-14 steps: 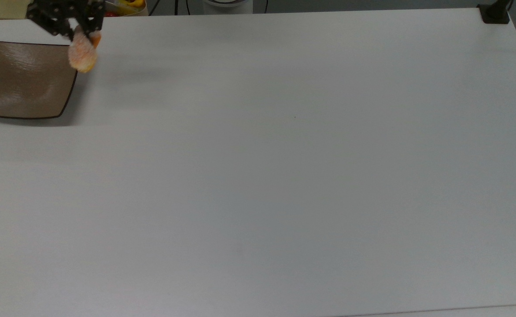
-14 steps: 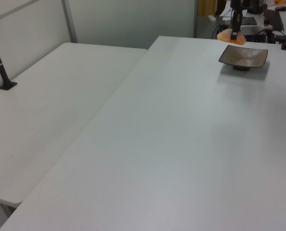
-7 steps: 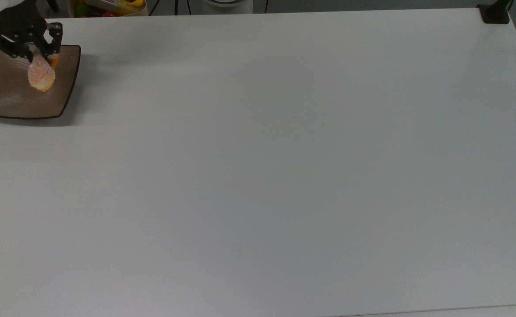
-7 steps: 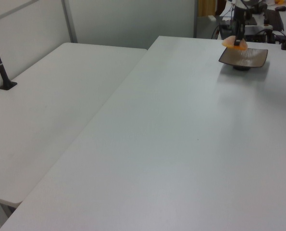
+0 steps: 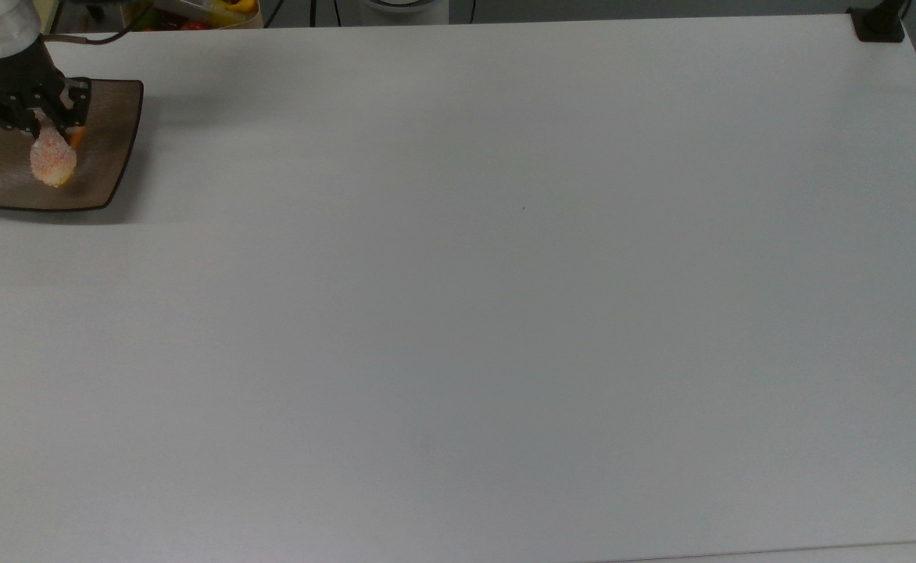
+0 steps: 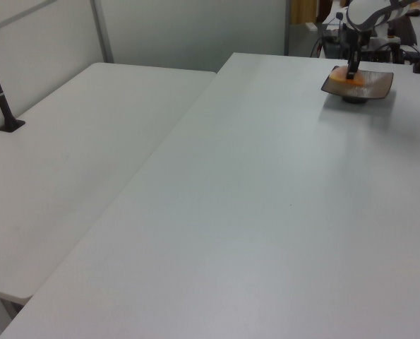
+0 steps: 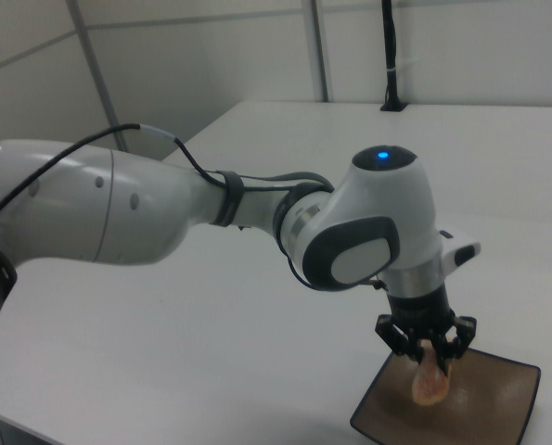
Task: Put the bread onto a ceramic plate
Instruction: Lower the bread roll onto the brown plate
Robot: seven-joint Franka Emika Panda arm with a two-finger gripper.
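- One gripper (image 5: 50,129), black and two-fingered, is closed on the upper end of the bread (image 5: 53,159); the roll hangs below the fingertips.
- Bread: over the ceramic plate (image 5: 110,125), at or just above its surface; contact cannot be told.
- Ceramic plate: near the top view's upper-left corner of the white table (image 5: 505,297).
- White arm (image 7: 164,209) reaches down from above in the right view.

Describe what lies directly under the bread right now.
The brown plate lies under the bread, which the hand grips from above. Whether the bread touches the plate is unclear; the patch beneath it is covered. The plate sits on the white table.
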